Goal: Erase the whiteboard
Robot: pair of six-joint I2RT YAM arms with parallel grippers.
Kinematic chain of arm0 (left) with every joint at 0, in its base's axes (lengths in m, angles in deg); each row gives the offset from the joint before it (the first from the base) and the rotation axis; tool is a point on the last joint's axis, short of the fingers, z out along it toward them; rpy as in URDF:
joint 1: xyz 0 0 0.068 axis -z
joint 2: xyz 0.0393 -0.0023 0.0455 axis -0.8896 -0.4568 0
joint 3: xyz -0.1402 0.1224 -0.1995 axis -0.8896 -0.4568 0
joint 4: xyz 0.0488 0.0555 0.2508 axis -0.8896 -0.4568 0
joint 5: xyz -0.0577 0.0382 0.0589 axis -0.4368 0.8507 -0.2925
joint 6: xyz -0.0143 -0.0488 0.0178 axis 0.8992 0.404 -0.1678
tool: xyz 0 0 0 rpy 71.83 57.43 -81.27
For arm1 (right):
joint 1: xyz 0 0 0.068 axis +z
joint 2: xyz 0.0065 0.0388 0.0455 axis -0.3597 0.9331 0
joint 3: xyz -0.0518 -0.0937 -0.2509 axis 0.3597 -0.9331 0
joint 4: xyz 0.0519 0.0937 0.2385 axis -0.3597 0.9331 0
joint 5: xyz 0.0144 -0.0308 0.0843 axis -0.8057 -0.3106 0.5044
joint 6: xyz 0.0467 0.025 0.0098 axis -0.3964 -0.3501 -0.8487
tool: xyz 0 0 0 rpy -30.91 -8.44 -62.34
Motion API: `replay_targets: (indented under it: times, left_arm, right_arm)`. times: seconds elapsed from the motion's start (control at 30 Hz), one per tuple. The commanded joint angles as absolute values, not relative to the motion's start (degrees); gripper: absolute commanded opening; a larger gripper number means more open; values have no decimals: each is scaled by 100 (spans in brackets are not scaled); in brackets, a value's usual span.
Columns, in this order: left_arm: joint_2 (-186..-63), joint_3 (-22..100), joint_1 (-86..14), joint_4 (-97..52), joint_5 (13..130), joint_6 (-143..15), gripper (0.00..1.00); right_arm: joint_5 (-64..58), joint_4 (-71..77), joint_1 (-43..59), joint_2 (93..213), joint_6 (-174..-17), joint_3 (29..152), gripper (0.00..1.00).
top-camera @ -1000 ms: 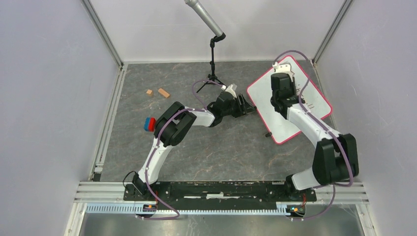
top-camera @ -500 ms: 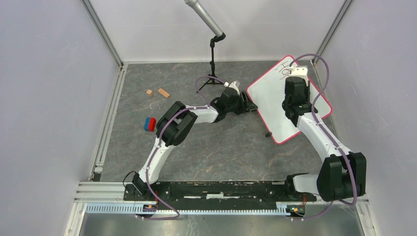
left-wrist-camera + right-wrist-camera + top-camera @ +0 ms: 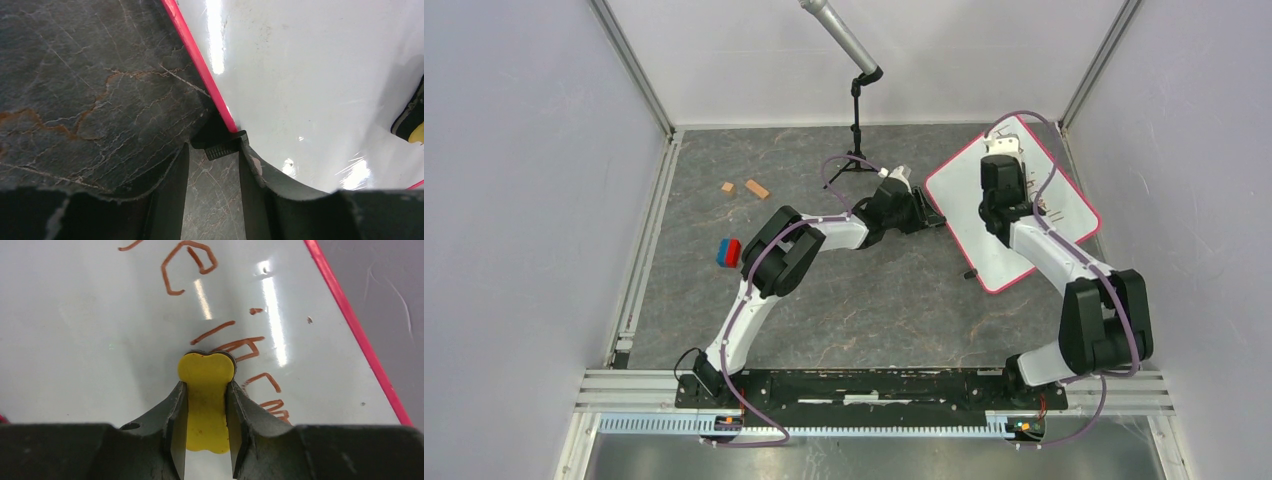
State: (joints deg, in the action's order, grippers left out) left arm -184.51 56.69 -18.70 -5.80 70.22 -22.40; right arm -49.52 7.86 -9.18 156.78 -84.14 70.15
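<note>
Right claw pinches the yellow eraser, its head against the whiteboard amid red writing. My left claw straddles a black foot on the board's left long edge; whether it grips, I cannot tell. I see the board at 2 o'clock on the surface, long axis roughly 11 to 5. At 12 o'clock is a microphone stand.
</note>
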Motion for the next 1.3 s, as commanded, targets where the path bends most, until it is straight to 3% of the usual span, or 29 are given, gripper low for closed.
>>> replay_targets:
  times: [0.0,0.27,0.53,0.83,1.27]
  left_arm:
    - [-18713,5704,-1852,-1479,7365,-2302,48]
    - [-18713,5705,-1852,-1516,7378,-2292,48]
    - [-18697,5671,-1859,-1461,7372,-2301,46]
    - [-18659,5585,-1852,-1389,7392,-2283,45]
    - [-18654,5528,-1861,-1314,7382,-2281,42]
  right_arm:
    - [-5512,584,-1306,14975,-8621,6579,14]
    - [-5825,295,-1617,14188,-8574,5897,15]
    - [-4856,-221,-1348,14923,-8490,6160,14]
    - [-4921,-196,-1280,15587,-8541,6956,14]
    - [-5406,89,-2073,13704,-9205,5365,15]
